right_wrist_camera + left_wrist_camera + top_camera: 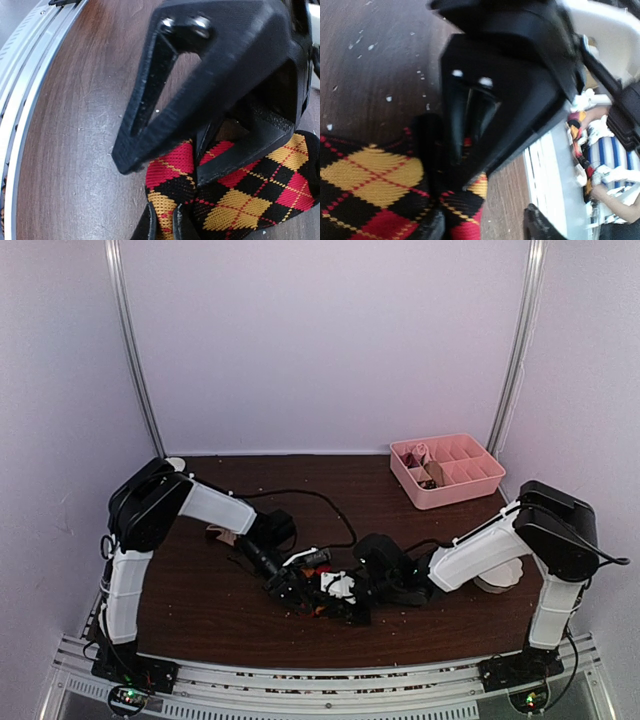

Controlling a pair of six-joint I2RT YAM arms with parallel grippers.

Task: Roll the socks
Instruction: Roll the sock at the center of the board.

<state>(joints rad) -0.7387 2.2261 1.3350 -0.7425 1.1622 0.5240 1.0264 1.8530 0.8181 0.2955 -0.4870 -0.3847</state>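
Note:
The black sock with red and orange argyle diamonds (322, 610) lies bunched at the table's front middle, where both arms meet. It fills the lower part of the right wrist view (240, 200). My right gripper (166, 225) is shut there on a narrow fold of it. In the left wrist view the same sock (370, 185) spreads to the lower left. My left gripper (486, 227) stands open over its edge, fingertips wide apart, one by the fabric and one over bare wood. Each gripper's black body looms in the other's view.
A pink divided tray (447, 470) with a few small items stands at the back right. A white bowl (500, 578) sits under my right arm. A small tan thing (222, 534) lies beside my left arm. The metal rail (330, 685) runs along the near edge.

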